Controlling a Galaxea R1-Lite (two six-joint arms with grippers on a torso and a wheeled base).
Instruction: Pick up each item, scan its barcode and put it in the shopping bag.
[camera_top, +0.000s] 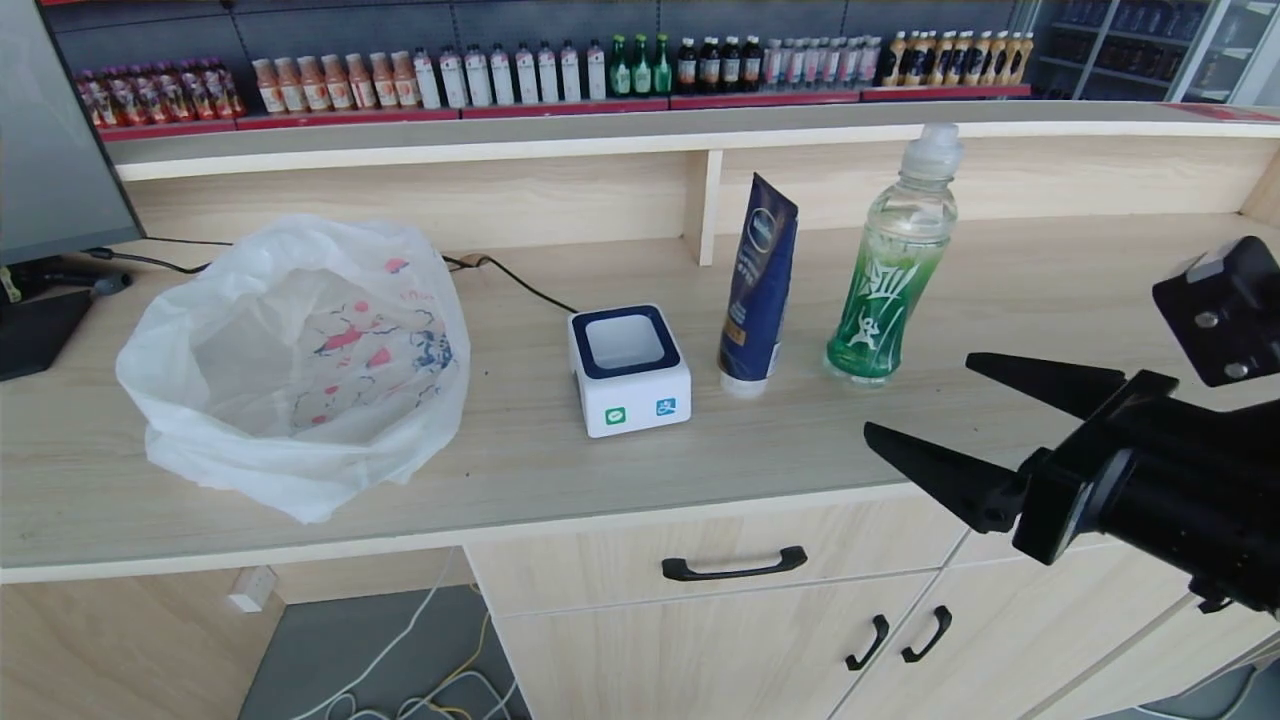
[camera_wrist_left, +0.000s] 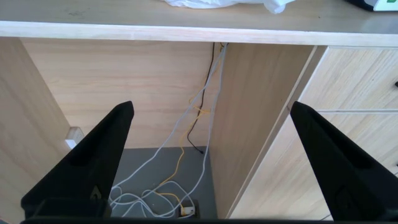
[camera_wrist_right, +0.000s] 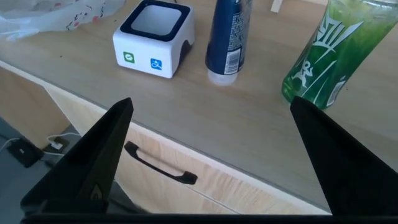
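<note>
On counter (camera_top: 520, 450), green bottle (camera_top: 890, 290): stiff, slick, probably weighty; grasp mid-body. Right gripper (camera_top: 917, 395), left gripper (camera_wrist_left: 211, 106): jaws spread, empty.

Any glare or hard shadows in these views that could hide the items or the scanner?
Head view: soft, even light; the tube and bottle cast only faint shadows, and the scanner window reflects pale light. Right wrist view: the bottle glows translucent green, with nothing washed out. Left wrist view: the recess under the counter is dimmer but readable.
</note>
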